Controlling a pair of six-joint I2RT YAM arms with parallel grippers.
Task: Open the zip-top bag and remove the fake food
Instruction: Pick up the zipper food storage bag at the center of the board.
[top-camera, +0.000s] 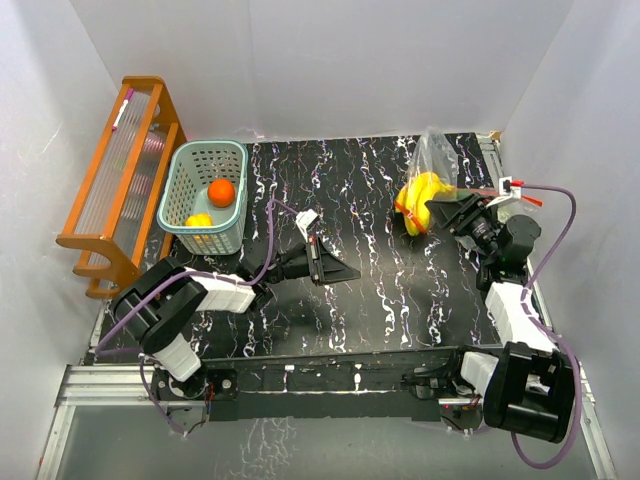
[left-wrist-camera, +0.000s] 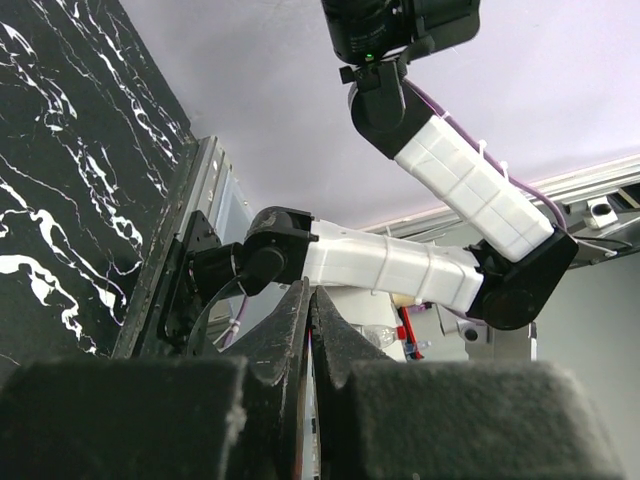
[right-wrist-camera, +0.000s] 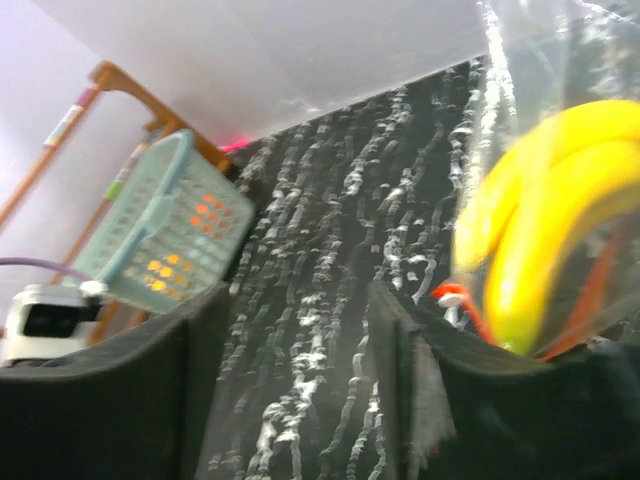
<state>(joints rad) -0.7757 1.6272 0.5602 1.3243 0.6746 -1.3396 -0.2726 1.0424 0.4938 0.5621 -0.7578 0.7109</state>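
Observation:
The clear zip-top bag (top-camera: 434, 157) stands at the back right of the black marbled table (top-camera: 380, 280), with the yellow banana bunch (top-camera: 419, 203) inside it. In the right wrist view the banana bunch (right-wrist-camera: 545, 235) shows through the plastic (right-wrist-camera: 540, 60), with a red strip (right-wrist-camera: 458, 296) at its foot. My right gripper (top-camera: 438, 212) is open and empty, its right finger (right-wrist-camera: 405, 340) beside the bag. My left gripper (top-camera: 340, 270) is shut on nothing at mid table; its fingers (left-wrist-camera: 290, 330) are pressed together. The orange (top-camera: 221, 192) and a yellow piece (top-camera: 198, 221) lie in the teal basket (top-camera: 203, 158).
An orange wooden rack (top-camera: 118, 180) stands at the far left, next to the basket (right-wrist-camera: 160, 235). White walls enclose the table on three sides. A metal rail (top-camera: 300, 385) runs along the near edge by the arm bases.

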